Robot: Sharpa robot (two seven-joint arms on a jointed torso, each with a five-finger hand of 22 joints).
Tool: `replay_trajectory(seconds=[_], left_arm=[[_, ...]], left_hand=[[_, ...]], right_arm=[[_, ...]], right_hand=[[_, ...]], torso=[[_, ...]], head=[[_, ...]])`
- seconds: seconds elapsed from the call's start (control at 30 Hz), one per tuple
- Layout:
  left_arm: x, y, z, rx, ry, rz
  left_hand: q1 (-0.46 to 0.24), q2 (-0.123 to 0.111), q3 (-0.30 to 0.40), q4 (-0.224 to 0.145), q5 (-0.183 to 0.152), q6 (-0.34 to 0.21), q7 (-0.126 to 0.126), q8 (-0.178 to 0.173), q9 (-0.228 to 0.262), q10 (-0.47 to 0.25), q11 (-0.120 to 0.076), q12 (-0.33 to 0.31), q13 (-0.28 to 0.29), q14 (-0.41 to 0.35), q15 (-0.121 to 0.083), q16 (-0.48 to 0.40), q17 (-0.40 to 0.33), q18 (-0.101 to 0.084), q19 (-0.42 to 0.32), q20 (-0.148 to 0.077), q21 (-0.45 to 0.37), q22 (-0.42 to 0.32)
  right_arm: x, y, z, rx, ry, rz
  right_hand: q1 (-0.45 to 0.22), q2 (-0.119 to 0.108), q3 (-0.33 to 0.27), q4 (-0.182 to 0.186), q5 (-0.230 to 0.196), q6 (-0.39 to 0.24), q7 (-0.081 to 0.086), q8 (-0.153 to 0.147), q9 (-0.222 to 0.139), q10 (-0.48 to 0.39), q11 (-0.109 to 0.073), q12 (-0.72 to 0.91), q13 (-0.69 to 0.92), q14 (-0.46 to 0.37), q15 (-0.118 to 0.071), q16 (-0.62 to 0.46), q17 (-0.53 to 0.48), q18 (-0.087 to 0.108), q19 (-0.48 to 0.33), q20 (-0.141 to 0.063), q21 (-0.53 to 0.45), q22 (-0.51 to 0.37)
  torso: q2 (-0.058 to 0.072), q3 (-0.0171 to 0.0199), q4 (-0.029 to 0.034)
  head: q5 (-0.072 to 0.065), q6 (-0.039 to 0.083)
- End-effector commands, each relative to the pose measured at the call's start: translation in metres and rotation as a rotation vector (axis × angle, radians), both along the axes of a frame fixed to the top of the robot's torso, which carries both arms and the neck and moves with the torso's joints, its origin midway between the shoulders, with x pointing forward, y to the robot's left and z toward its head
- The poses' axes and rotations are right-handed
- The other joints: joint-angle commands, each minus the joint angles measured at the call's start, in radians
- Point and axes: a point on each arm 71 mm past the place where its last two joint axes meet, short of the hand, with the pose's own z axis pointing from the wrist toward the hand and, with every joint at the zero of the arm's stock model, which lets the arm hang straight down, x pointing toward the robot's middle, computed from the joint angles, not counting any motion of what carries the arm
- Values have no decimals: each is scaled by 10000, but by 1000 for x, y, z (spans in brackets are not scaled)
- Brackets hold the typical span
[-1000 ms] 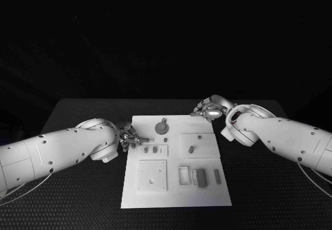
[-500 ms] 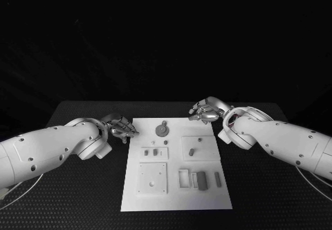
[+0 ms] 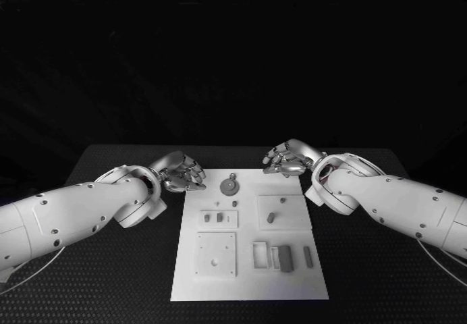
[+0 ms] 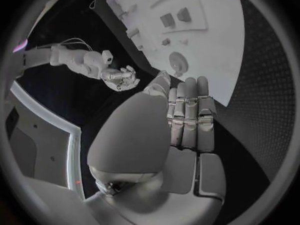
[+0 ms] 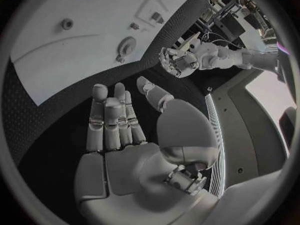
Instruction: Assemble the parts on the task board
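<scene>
White task board [image 3: 248,287], no legible writing

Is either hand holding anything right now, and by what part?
Nothing is held. The left hand and right hand both hover open, beside the task board.

Both arms reach forward, left hand [image 3: 181,171] and right hand [image 3: 288,158] open-fingered, holding nothing

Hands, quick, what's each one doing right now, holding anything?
Left hand: open, fingers partly curled, holding nothing.
Right hand: open, fingers partly curled, holding nothing.
</scene>
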Motion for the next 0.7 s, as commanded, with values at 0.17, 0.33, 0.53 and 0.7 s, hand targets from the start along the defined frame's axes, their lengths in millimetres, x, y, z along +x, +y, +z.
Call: replay_trajectory(seconds=[0.17, 0.33, 0.53, 0.7], left_arm=[[-7, -43, 6, 2365, -2820, -2318], [-8, -67, 2, 3322, -3266, -2879], [-10, -89, -5, 4284, -3368, -3321], [-10, -98, -14, 4977, -3324, -3755]], left_hand=[[137, -187, -102, -10, -82, -96, -19, -126, -258, -11, -68, -435, -350, 848, -254, 453, 604, 124, 942, -232, 441, 178], [160, -263, -335, -38, -99, -101, -93, -184, -461, 241, -268, -597, -511, 1630, -506, 1852, 1630, 384, 1949, -522, 1437, 1136], [130, -307, -376, -15, -140, -162, -164, -236, -692, 183, -411, -743, -677, 2447, -656, 3694, 2531, 885, 2915, -698, 2857, 2636], [233, -132, -285, -26, -93, -135, -178, -199, -782, 174, -438, -743, -738, 3045, -696, 4235, 2639, 1228, 3419, -726, 3410, 3048]], right_arm=[[1, 1, 0, -36, -222, 97], [2, 1, 0, -5, -206, 58], [2, 2, 0, 23, -209, 74], [2, 3, 0, 32, -211, 86]], right_hand=[[4, -15, -35, 16, 49, -53, 69, -31, -17, 96, -17, -77, -48, 8, 50, -18, -15, 57, -13, 42, -12, 187], [-16, -13, -42, 23, 50, -68, 72, -38, -23, 116, -14, -99, -74, 15, 53, -15, -18, 57, -4, 41, -12, 185], [-32, -13, -47, 27, 50, -80, 76, -44, -27, 125, -11, -118, -94, 20, 55, -14, -21, 57, 2, 40, -14, 183], [-47, -9, -50, 33, 50, -84, 77, -45, -29, 136, -10, -128, -108, 24, 57, -13, -24, 57, 7, 40, -15, 182]], torso=[[28, 40, -34], [31, 32, -22], [32, 27, -31], [24, 24, -23]], head=[[-2, 50], [-48, 34], [-68, 17], [-77, -8]])
